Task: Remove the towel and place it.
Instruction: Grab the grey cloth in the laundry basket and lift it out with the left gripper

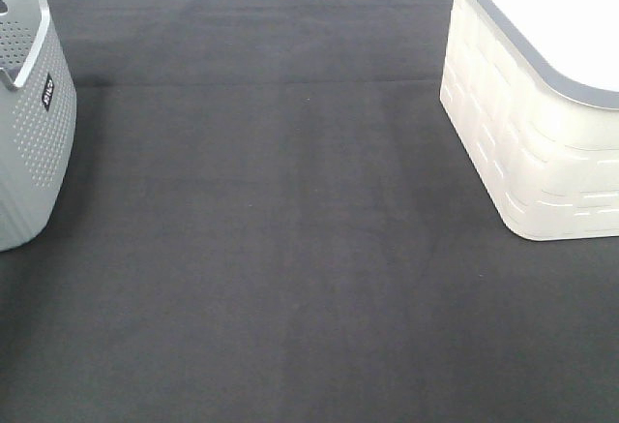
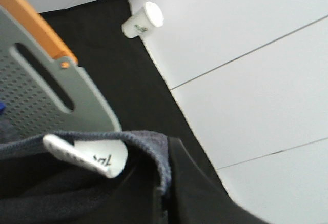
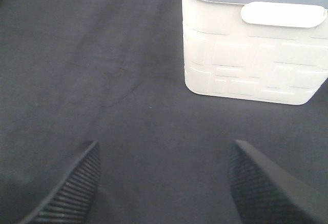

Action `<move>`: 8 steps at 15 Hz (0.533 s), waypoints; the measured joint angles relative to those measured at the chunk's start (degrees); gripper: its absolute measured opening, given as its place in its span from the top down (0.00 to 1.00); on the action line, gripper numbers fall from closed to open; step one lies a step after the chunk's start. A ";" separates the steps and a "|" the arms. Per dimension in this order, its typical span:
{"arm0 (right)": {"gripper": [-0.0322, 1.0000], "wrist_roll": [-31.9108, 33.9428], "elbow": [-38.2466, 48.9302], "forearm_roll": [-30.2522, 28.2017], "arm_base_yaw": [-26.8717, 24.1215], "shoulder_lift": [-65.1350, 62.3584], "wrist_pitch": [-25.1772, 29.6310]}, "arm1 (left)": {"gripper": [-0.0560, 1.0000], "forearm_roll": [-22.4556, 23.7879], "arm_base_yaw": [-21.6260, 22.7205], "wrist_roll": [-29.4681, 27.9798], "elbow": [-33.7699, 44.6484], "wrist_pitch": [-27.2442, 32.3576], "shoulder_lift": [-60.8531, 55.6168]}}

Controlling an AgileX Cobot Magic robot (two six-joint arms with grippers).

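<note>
Left pincer [image 2: 160,199]: clamped on towel [image 2: 144,141] hem; lift it clear of basket [image 2: 79,88].
Right pincer [image 3: 164,183]: wide, empty.

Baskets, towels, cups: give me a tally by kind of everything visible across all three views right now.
Baskets: 2 (grey perforated basket, white basket)
Towels: 1 (towel)
Cups: 1 (white cup)
Total: 4
</note>
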 joint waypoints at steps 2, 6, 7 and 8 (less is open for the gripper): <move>0.29 0.00 0.00 0.00 0.00 0.00 0.00 | 0.95 0.40 0.00 0.00 -1.15 -3.09 -2.29; 0.29 0.00 0.00 0.00 0.00 0.00 0.00 | 0.95 0.40 -0.34 0.00 -7.05 -7.28 -4.01; 0.29 0.00 0.00 0.00 0.00 0.00 0.00 | 0.95 0.40 -1.20 0.00 -9.57 -7.68 -4.01; 0.29 0.00 0.00 0.00 0.00 0.00 0.00 | 0.95 0.40 -2.46 0.00 -11.86 -7.85 -4.01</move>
